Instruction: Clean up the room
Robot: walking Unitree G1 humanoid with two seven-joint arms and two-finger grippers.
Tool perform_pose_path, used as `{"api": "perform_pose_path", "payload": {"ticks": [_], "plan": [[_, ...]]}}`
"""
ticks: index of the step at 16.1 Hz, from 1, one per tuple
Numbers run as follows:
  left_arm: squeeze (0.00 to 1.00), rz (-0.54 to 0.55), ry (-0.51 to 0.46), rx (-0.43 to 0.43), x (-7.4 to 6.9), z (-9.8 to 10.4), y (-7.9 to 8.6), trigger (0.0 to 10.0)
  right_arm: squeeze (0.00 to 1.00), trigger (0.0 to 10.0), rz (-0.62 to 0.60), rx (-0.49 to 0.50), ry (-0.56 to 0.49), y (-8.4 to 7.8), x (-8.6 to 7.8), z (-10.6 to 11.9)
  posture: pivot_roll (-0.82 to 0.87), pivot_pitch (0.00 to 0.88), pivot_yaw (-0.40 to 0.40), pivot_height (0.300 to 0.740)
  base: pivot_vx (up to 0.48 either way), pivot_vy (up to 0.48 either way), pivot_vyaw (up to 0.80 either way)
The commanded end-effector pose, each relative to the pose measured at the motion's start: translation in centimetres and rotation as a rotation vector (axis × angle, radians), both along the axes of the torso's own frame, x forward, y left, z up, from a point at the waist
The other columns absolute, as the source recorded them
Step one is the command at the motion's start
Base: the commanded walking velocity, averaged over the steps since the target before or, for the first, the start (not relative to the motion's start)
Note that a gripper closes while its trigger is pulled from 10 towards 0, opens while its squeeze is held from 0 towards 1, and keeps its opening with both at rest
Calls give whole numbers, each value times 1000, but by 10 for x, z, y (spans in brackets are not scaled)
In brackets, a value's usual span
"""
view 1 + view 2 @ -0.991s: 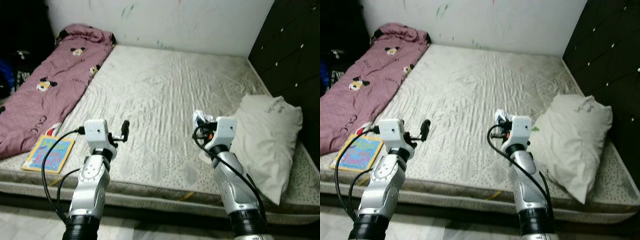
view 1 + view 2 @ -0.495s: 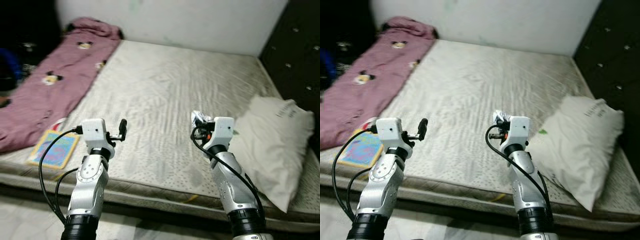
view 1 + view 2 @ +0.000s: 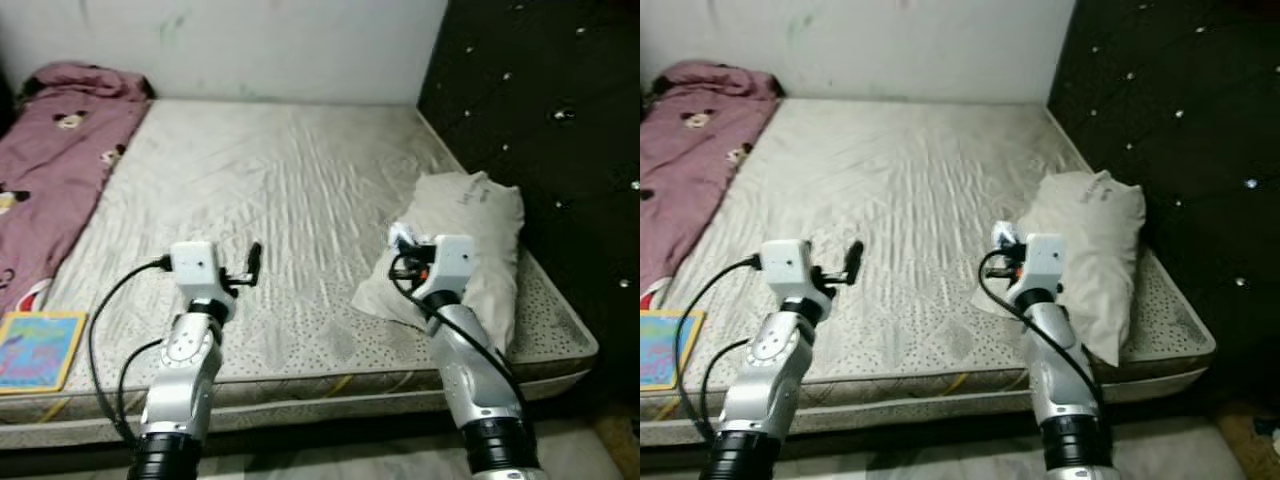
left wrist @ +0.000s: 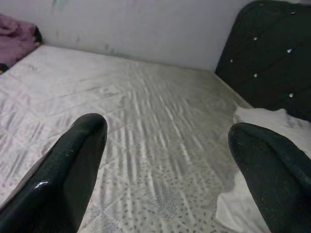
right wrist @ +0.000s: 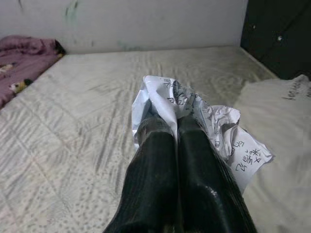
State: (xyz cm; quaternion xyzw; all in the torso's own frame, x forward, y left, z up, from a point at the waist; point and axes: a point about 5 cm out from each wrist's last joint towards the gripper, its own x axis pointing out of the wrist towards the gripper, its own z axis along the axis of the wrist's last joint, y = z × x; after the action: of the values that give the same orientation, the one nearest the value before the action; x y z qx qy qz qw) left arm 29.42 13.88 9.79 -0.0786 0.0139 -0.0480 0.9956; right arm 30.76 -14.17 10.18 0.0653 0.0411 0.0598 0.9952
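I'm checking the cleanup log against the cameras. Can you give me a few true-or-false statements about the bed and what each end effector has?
1. The right end effector is shut on a crumpled paper. True.
2. The left end effector holds the book. False: it is open and empty; the book lies on the mattress.
3. The pillow lies near the dark headboard. True.
4. The pink blanket covers the pillow. False: it lies on the far opposite side of the mattress.

A bare grey mattress (image 3: 290, 190) fills the middle of the room, its near edge close. A white wall (image 3: 250, 45) stands at the far side. A dark tufted headboard (image 3: 540, 120) with shiny studs runs along the right. Pale floor (image 3: 330, 465) shows nearest, under even, dim light.
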Motion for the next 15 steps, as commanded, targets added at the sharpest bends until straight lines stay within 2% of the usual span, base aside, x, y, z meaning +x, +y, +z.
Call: {"api": "perform_pose_path", "payload": {"ticks": [1,10,14,15], "plan": [[0,15,-16,13,0,4,5,10000,0,10000,4,1,4,3,0,-1,-7,0,-40,740,0,0,0],[0,-14,-34,-1,0,6,2,10000,0,10000,7,-1,3,2,1,-1,-7,0,-40,740,0,0,0],[0,-29,-38,-22,-2,6,1,10000,0,10000,7,-1,11,2,1,-1,-8,0,-43,740,0,0,-727],[0,-31,-39,-22,-2,6,1,10000,0,10000,6,-1,10,2,1,-1,-7,0,-43,740,240,0,0]]}}
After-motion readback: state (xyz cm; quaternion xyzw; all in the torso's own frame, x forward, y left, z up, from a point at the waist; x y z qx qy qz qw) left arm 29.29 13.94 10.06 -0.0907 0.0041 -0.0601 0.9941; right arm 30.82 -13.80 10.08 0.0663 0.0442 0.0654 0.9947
